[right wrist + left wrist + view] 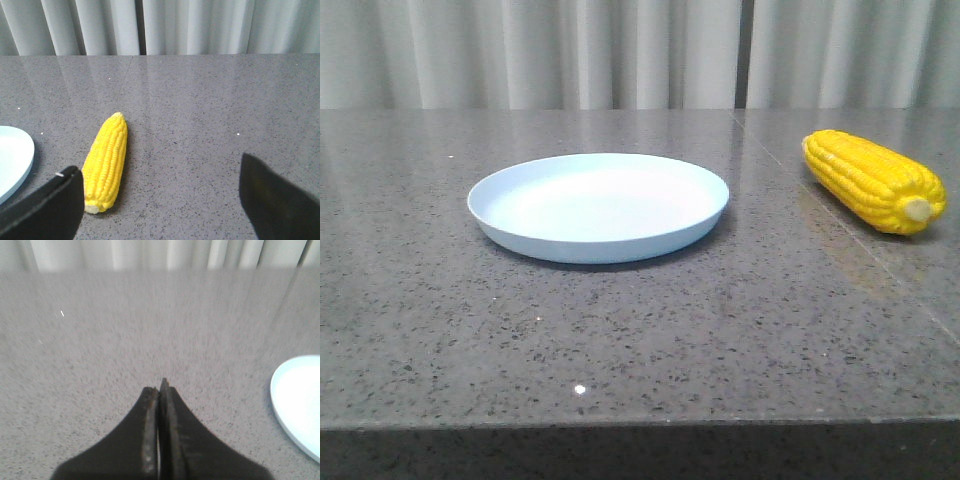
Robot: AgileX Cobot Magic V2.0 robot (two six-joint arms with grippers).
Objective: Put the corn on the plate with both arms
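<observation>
The right gripper [160, 192] is spread wide, holding nothing; the corn cob [106, 162] lies on the stone table [640, 340] just beside its one finger, apart from the pale blue plate [520, 235]. The left gripper [160, 395] is clenched empty near the plate

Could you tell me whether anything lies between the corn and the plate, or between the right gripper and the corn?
Nothing visible does. Only bare table separates the corn from the plate, which holds nothing. The right gripper is open, the corn lying just ahead of it with no object between.
</observation>
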